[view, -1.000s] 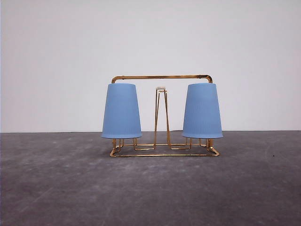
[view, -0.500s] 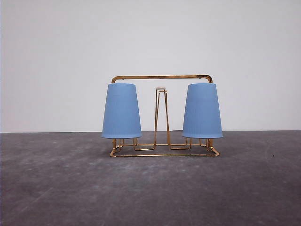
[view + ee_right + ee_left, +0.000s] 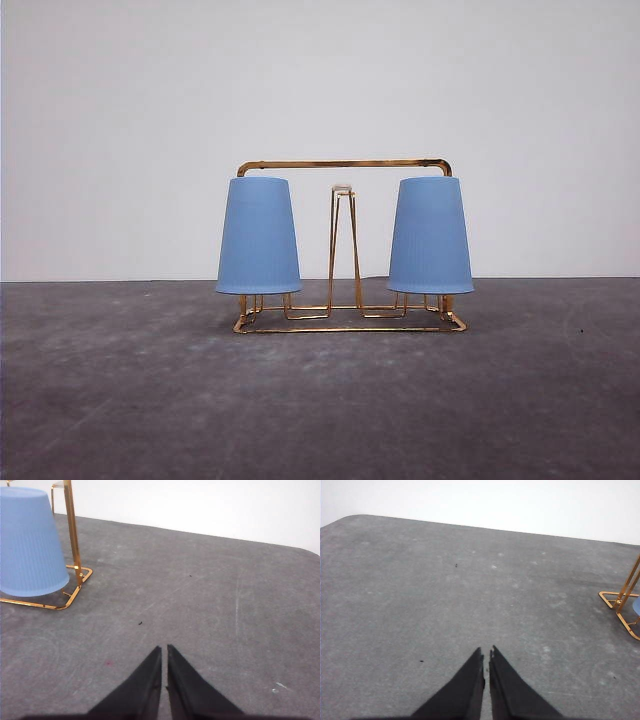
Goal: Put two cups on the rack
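Two light-blue ribbed cups hang upside down on the gold wire rack [image 3: 345, 165] at the back middle of the table: one cup [image 3: 258, 237] on the left prongs, the other cup [image 3: 430, 237] on the right prongs. The middle prong pair [image 3: 343, 250] is bare. In the left wrist view my left gripper [image 3: 486, 653] is shut and holds nothing, over grey tabletop, with a corner of the rack [image 3: 622, 607] off to one side. My right gripper [image 3: 164, 650] is shut and holds nothing too, with a cup [image 3: 27, 542] on the rack [image 3: 71, 535] beyond it.
The grey tabletop [image 3: 320, 400] stretches wide in front of the rack and to both sides. A plain white wall [image 3: 320, 80] stands behind it.
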Controlling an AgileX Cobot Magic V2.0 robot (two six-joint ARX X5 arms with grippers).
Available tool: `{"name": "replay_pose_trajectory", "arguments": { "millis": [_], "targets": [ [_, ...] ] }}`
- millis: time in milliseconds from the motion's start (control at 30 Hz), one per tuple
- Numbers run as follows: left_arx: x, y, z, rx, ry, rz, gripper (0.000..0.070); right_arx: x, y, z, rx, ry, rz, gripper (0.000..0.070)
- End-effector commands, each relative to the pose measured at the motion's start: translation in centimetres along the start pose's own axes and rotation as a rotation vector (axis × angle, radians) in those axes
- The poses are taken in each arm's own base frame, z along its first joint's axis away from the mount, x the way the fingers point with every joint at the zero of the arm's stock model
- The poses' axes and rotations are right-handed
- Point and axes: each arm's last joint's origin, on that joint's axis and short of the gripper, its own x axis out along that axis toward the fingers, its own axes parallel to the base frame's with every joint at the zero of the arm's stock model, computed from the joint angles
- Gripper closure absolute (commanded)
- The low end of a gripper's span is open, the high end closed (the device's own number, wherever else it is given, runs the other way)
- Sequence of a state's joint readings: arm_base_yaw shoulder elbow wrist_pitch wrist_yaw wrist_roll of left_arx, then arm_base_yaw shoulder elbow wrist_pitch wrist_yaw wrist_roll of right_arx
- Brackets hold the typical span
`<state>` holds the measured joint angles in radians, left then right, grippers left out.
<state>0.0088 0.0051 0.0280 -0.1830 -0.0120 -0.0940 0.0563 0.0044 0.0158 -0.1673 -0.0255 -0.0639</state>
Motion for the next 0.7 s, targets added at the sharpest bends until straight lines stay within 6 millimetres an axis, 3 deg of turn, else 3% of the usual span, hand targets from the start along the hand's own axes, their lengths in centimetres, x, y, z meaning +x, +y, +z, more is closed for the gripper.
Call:
{"name": "replay_pose_trajectory", "arguments": {
  "millis": [0, 667],
  "targets": [
    [0.14, 0.04, -0.51, 0.000, 0.017, 0.001, 0.0700, 0.04, -0.01, -0.01, -0.007, -0.009, -0.002, 0.0684],
    [0.14, 0.04, -0.51, 0.000, 0.017, 0.001, 0.0700, 0.04, -0.01, -0.01, -0.007, -0.009, -0.002, 0.0684]
  ]
}}
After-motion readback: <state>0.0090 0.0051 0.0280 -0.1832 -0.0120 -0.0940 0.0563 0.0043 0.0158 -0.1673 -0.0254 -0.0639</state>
